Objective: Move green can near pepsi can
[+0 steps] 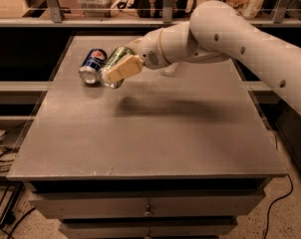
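The pepsi can (92,65) lies on its side at the back left of the grey table (150,133), dark blue with its round logo facing up. The green can (112,64) is held on its side just right of the pepsi can, almost touching it, low over the table. My gripper (118,68) is shut on the green can, with one cream finger pad (124,67) across its front. The white arm reaches in from the upper right.
A clear plastic bottle (169,68) is mostly hidden behind the arm at the back of the table. A railing and shelf with clutter run behind the table. Drawers sit below the front edge, and cables lie on the floor at both sides.
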Motion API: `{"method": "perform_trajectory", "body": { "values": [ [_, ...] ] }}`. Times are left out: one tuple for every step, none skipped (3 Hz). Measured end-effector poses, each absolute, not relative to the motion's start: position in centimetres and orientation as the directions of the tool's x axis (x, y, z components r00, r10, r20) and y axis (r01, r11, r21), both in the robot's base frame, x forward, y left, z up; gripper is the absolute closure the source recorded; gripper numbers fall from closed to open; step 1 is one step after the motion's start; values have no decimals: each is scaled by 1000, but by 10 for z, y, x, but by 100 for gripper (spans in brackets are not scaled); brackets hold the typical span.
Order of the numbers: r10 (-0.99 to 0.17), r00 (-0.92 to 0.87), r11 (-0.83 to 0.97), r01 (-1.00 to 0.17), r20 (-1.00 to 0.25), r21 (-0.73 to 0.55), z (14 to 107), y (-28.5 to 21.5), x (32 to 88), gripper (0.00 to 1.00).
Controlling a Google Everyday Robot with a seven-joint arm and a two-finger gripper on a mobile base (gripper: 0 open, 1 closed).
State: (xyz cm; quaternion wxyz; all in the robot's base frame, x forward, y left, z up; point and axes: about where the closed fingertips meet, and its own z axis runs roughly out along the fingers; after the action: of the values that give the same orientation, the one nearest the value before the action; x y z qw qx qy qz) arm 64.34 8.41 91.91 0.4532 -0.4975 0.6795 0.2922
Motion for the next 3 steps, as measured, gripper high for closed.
{"method": "perform_trajectory", "body": {
  "values": [
    [-414, -128, 355, -934, -901, -30, 906, 100, 670, 100],
    [-422, -163, 378, -926, -892, -10, 890, 106, 687, 100],
    [-419, -193, 392, -920, -887, 16, 875, 110, 697, 82]
  ]
}}
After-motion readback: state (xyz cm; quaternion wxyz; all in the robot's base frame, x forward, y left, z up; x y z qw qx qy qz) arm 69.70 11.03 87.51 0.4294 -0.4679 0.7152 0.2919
